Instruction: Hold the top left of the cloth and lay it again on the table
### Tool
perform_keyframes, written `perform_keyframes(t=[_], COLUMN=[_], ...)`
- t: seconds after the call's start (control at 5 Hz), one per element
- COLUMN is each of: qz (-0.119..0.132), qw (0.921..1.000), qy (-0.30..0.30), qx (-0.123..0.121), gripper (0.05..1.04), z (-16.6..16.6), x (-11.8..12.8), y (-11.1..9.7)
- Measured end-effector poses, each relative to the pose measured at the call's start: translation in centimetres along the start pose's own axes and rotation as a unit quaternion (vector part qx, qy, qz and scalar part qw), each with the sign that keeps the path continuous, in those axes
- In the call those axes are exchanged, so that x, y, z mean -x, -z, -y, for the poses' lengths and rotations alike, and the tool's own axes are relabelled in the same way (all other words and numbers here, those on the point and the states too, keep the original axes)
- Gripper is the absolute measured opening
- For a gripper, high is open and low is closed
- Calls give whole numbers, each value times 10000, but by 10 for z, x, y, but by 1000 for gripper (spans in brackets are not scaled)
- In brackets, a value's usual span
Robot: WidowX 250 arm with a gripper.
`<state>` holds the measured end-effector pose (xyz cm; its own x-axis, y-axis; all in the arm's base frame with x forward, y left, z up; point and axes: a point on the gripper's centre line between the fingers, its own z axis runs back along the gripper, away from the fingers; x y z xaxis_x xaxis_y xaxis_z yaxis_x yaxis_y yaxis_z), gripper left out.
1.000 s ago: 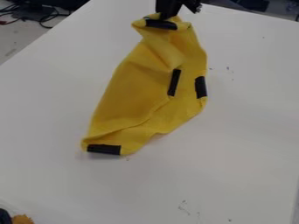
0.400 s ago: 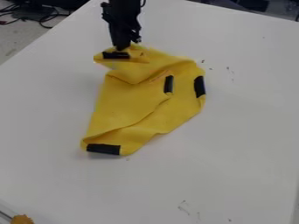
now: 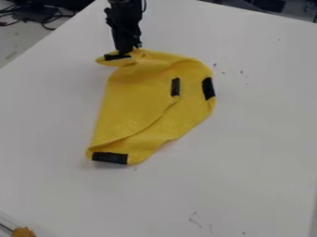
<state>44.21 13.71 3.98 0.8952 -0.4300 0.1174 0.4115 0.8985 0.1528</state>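
An orange lump [image 3: 23, 232] sits at the lower left, by a clear rim [image 3: 7, 218]; whether it is inside a container, I can't tell. Cables [image 3: 48, 22] lie beyond the table [image 3: 248, 148]. The gripper [image 3: 125, 50] is closed on the top-left corner of the cloth [image 3: 130, 106], which lies creased mid-table.

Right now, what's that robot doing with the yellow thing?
A robot arm has its gripper down at the top left corner of a yellow cloth. The cloth lies on the white table, wrinkled and partly folded over, not flat. It looks like the robot is laying that corner down, but I can't tell if it's gripping it.
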Motion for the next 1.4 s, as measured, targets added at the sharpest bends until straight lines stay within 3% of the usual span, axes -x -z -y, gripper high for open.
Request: perform_keyframes(t=[0.2, 0.4, 0.6, 0.8, 1.0, 1.2, 1.4], qz=[115, -33, -136, -114, -340, -234, -241], qw=[9998, 9996, 9991, 9986, 9988, 9976, 9942], qy=[146, 216, 170, 179, -96, -624, -1022], qx=[-102, -188, -373, -479, -342, -188, -214], gripper=[204, 440, 743, 982, 1001, 1001, 1001], z=[-3, -7, -13, -20, 0, 40, 74], x=[-4, -1, 1, -6, -11, -17, -13], y=[0, -4, -9, -24, -42, -66, -74])
